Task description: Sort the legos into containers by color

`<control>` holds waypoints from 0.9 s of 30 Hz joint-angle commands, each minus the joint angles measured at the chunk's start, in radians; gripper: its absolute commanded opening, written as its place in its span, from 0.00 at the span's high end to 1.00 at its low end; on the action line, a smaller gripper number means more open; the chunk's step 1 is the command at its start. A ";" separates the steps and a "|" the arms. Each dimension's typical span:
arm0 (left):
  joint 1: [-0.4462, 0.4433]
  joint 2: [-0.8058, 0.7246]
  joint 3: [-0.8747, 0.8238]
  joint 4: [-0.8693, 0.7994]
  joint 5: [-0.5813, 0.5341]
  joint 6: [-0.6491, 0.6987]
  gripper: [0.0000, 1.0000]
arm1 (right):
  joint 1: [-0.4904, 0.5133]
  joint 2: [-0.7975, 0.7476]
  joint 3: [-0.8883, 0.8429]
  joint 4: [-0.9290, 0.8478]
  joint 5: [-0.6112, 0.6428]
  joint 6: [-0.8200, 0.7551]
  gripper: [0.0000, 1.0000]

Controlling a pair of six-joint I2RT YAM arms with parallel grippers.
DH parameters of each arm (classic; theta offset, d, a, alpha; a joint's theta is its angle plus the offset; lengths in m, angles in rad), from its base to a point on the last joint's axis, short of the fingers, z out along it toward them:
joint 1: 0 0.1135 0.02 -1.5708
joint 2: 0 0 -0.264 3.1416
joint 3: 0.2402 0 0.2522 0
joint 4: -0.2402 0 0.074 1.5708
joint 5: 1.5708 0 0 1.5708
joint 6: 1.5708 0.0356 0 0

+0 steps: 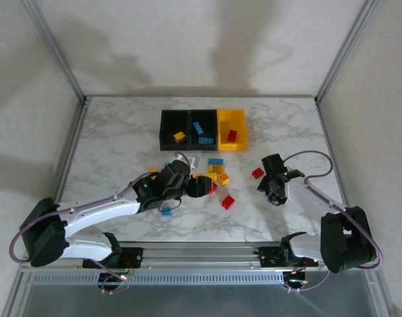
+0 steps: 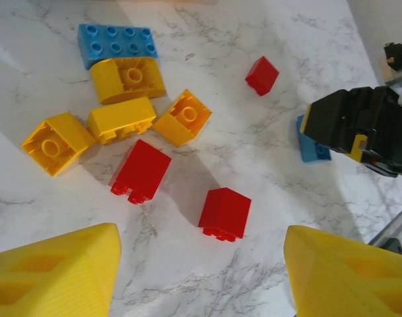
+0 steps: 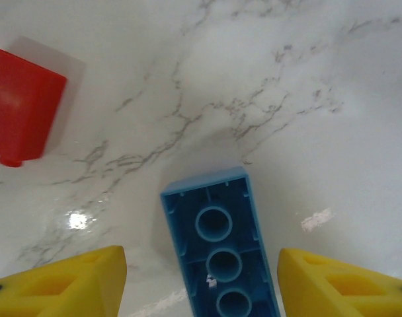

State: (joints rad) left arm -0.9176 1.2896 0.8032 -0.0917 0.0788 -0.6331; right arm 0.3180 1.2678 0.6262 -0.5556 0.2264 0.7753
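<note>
In front of the containers, the right tool stood open astride an upturned blue lego on the worktop, not clamping it. The left tool hung open and empty over two red legos. Closer to the containers lay yellow legos; inside them sat a few sorted bricks.

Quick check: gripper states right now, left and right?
Left gripper: open, holding nothing.
Right gripper: open around a blue brick, not clamped yet.
</note>
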 commanded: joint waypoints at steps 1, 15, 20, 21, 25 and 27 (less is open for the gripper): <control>-0.004 0.031 0.017 0.009 -0.027 -0.014 0.35 | -0.011 0.023 -0.029 0.046 -0.022 -0.007 0.44; 0.008 -0.020 -0.002 0.006 -0.117 -0.045 0.34 | 0.002 -0.049 0.045 0.008 -0.054 -0.041 0.71; 0.066 -0.075 -0.033 -0.007 -0.125 -0.068 0.34 | 0.069 -0.036 0.165 -0.007 -0.069 -0.052 0.71; 0.080 -0.088 -0.040 -0.009 -0.121 -0.071 0.34 | 0.091 -0.018 0.195 -0.002 -0.073 -0.054 0.71; 0.154 -0.148 -0.079 0.017 -0.075 -0.080 0.34 | 0.178 0.107 0.337 0.008 -0.056 -0.068 0.71; 0.197 -0.172 -0.092 0.015 -0.054 -0.085 0.34 | 0.217 0.186 0.430 0.024 -0.057 -0.088 0.71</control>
State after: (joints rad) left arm -0.7605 1.1549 0.7315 -0.0864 0.0013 -0.6971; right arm 0.4938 1.3781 0.9684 -0.5388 0.1631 0.7204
